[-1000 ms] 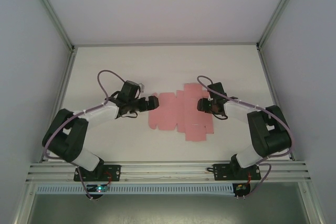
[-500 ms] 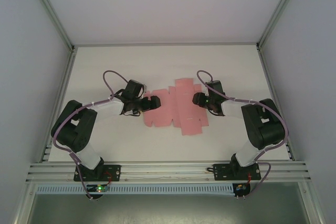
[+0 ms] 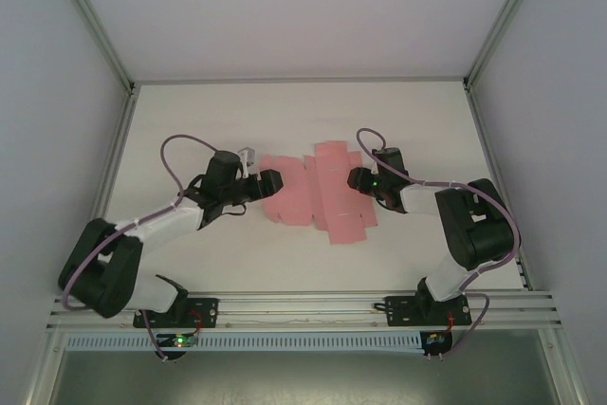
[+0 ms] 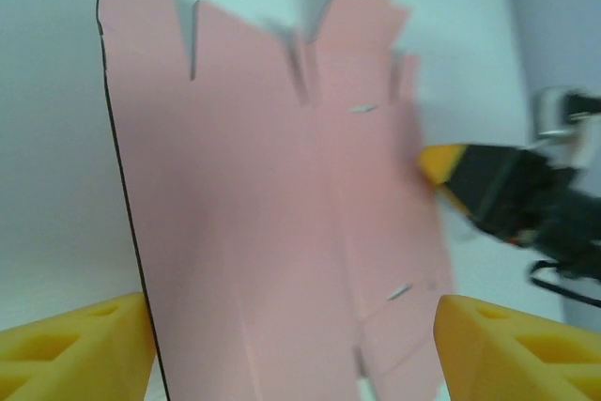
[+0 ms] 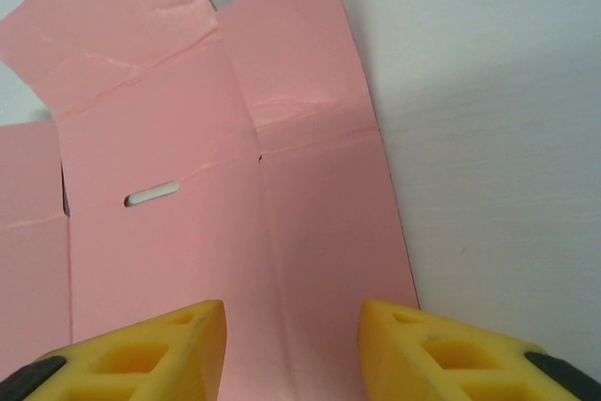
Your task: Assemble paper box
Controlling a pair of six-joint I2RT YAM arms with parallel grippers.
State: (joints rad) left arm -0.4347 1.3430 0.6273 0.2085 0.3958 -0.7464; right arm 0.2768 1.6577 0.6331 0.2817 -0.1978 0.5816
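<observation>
One flat pink die-cut paper box sheet (image 3: pixel 313 198) is lying mid-table (image 3: pixel 427 130) | left gripper (image 3: pixel 268 183) is hovering wide open at its left edge, gripping nothing, probably lining up a flap | right gripper (image 3: pixel 356 178) is sitting half open over the right panel, gripping nothing, probably pinning it

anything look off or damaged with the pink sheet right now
The paper box is an unfolded sheet sitting askew on the table, and one flap looks wrinkled along its fold. No tears are visible.

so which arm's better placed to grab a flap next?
Left, probably: the left gripper is open astride one end of the pink sheet. The right gripper is over a panel lying flat.
</observation>
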